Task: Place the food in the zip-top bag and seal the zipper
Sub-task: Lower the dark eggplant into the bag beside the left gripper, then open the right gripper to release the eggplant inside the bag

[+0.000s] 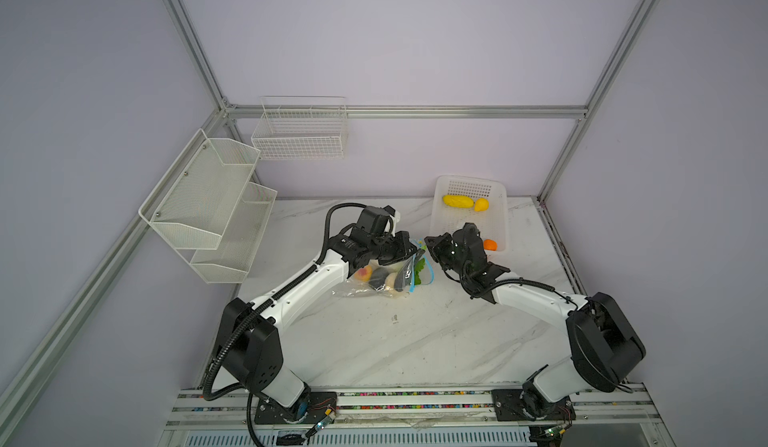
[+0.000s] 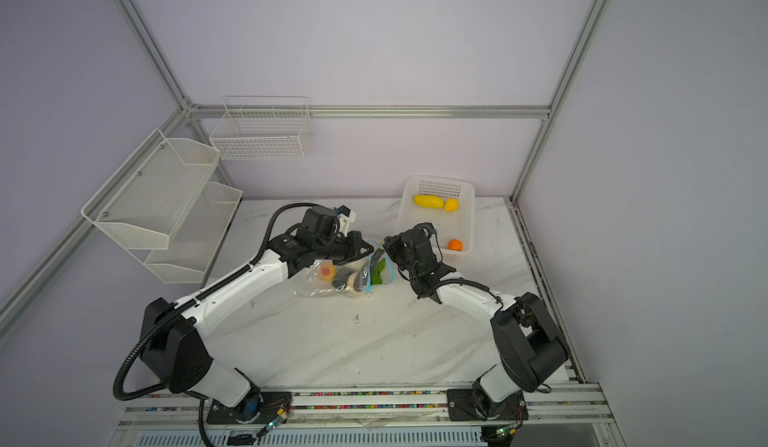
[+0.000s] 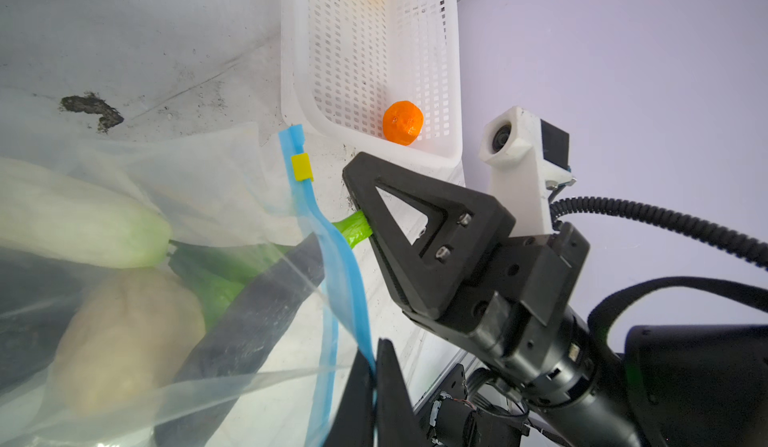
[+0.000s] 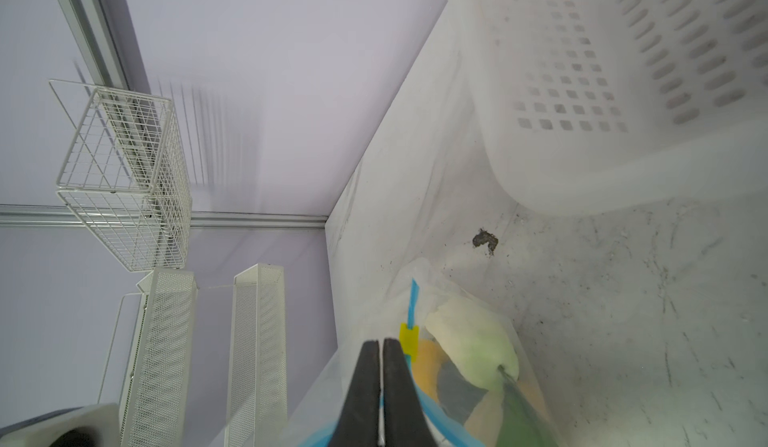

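Clear crinkly plastic is the thing to watch here. The bag (image 1: 351, 290) lies on the bench (image 1: 395, 341) between the two arms, with its mouth turned toward the right arm, near the white basket (image 1: 469, 185). Inside it I can make out a white vegetable (image 3: 83, 224), a cream lump (image 3: 124, 341), a dark piece (image 3: 257, 320) and a peachy one (image 1: 365, 273). A long yellow piece (image 1: 457, 201), a smaller yellow one (image 1: 481, 204) and an orange (image 1: 490, 244) sit in the basket, so I'd say this is mid-loading, nowhere near sealing.

The left fingers (image 3: 395, 399) are pinching the blue strip (image 3: 309, 212) at the mouth. The right fingers (image 3: 395, 274) are pressed together right at a green stalk (image 3: 353, 228) that pokes out through the mouth. Whether they nip it or just butt against it, I can't tell. The yellow slider (image 3: 301, 166) sits near one end of the strip, and the mouth is open.

Next move, as I read it: get that stalk fully past the strip without dragging the strip along. Then fetch the basket pieces one at a time, with the left side holding the mouth open. The slider only comes into play once everything's in.
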